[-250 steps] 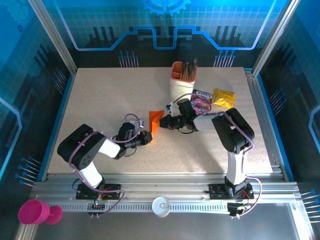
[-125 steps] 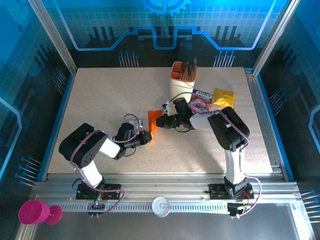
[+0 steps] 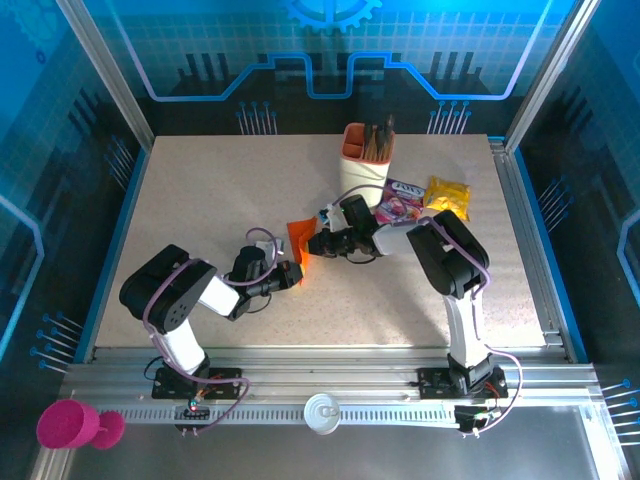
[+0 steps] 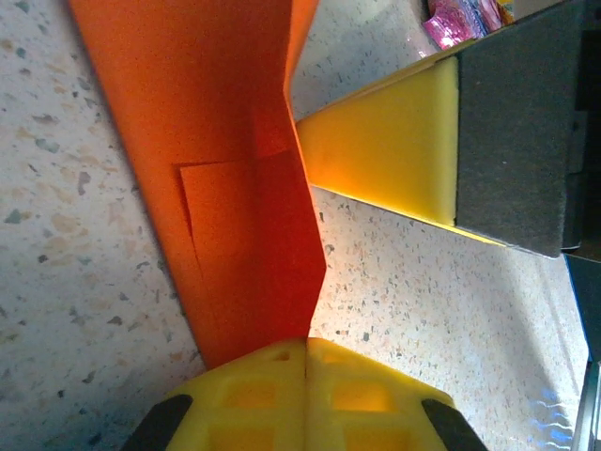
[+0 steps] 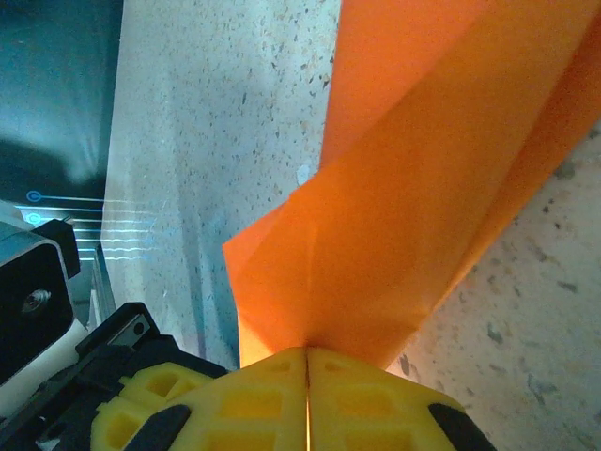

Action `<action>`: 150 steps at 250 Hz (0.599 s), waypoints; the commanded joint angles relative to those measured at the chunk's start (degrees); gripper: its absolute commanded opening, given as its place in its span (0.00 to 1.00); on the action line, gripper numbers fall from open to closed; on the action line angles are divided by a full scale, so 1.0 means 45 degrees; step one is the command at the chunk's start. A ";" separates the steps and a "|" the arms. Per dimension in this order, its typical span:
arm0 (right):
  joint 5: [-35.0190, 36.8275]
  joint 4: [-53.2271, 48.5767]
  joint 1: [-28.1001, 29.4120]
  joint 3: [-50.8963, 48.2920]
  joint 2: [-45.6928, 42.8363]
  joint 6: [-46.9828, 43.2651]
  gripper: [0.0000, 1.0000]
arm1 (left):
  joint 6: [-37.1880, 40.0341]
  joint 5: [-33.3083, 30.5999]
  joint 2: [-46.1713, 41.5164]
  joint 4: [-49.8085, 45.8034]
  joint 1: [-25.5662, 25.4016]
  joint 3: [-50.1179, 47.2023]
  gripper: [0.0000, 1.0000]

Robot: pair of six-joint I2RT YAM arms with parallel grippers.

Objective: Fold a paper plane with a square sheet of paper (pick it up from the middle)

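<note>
Top external view: a pen cup point(image 3: 363, 165) is standing upright near the far middle of the table point(image 3: 220, 200). It is holding an orange insert on its left side and several dark pens on its right. Just right of the cup, a pink snack packet point(image 3: 400, 205) and a yellow snack packet point(image 3: 447, 195) are lying flat on the table.

The sheet of paper point(image 3: 299, 243), orange and already creased, is sitting near the table's centre between the two arms. The left gripper point(image 3: 290, 277) is pinching its near end, and the right gripper point(image 3: 318, 243) is pinching its right edge.

Left wrist view: the left gripper point(image 4: 307, 348) is pressing its yellow fingers together on the lower tip of the sheet of paper point(image 4: 225, 188), which is showing a long fold and a small turned flap. A yellow-padded finger of the other arm point(image 4: 394, 160) is touching the sheet's right side.

Right wrist view: the right gripper point(image 5: 307, 352) is clamping both fingers on a folded corner of the sheet of paper point(image 5: 423, 188), above the table point(image 5: 225, 113).

The tabletop is pale and speckled, and a metal rail is running along its near edge. A pink cup point(image 3: 68, 425) is resting at the rail's left end, and a small white round object point(image 3: 322, 411) at its middle. Blue-lit panels are enclosing the table on three sides.
</note>
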 commanded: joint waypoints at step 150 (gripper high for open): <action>0.0553 -0.4177 0.0684 0.2556 0.1897 -0.1256 0.00 | -0.0628 0.0222 0.0018 0.1164 0.0569 -0.0804 0.11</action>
